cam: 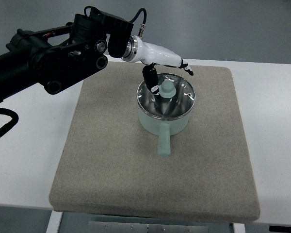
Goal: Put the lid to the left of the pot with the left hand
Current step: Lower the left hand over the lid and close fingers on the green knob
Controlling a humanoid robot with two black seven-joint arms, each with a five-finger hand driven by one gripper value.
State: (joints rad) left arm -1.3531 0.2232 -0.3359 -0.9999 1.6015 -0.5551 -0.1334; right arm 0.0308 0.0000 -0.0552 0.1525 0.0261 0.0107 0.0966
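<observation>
Reaching in over the pot (pixel 162 121), the left hand (pixel 157 80) has only its dark thumb pointing down beside the pale knob (pixel 167 89) of the lid (pixel 166 99), the other fingers still stretched out open over the pot's far rim; the lid sits on the pot at the middle of the mat (pixel 111 160); the knob is not pinched yet. A shallow hold on that rounded knob could let the glass lid tip or slip as it rises, clattering onto the pot's rim. A skewed lift might drag the pot toward its left side, crowding the bare mat where the lid should land.

Robotics laboratory or test bench. Plain white surface (pixel 271 145) carrying one square beige felt mat (pixel 111 170), a single pale-green pot (pixel 160 124) centred on the mat as the only test item. Black cabled robot arm (pixel 43 58) up-left of the pot. Bare grey floor (pixel 223 24) beyond the pot; no household furnishings.
</observation>
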